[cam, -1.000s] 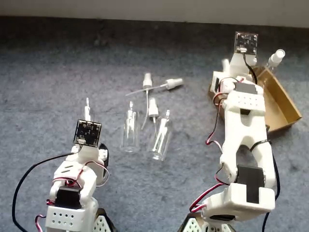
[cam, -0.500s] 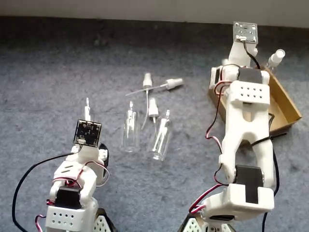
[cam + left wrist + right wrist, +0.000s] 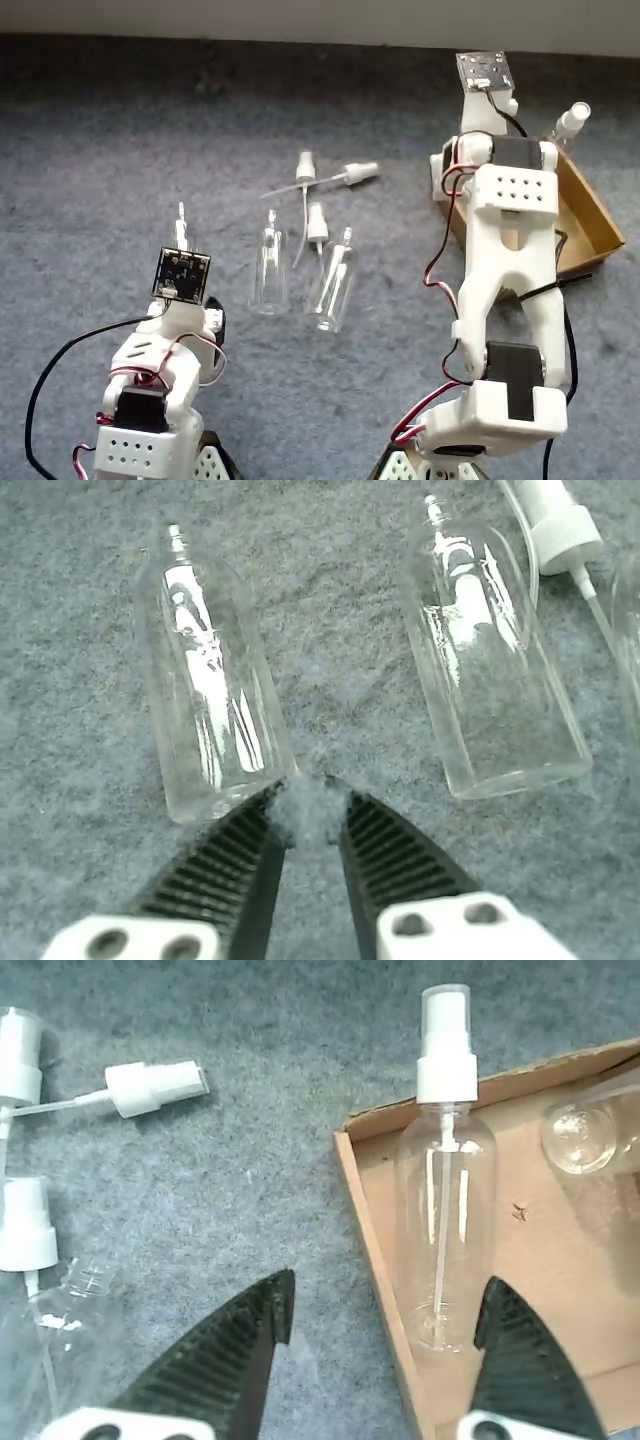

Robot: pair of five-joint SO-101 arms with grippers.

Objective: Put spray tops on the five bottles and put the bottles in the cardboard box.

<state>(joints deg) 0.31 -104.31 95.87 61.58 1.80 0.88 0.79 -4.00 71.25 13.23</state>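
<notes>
While right end effector spread above capped bottle in cardboard box, left end effector fully shut.

Robotics test bench, lab or home workshop.
Grey-blue fuzzy mat as work surface; white plastic printed-looking arms with exposed red and black wires.

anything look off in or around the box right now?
One thing: the capped bottle lies in the cardboard box, but its spray top sticks out past the box's rim, so the bottle is not fully inside. The right pincer is open above it. Nothing looks spilled or broken.
</notes>
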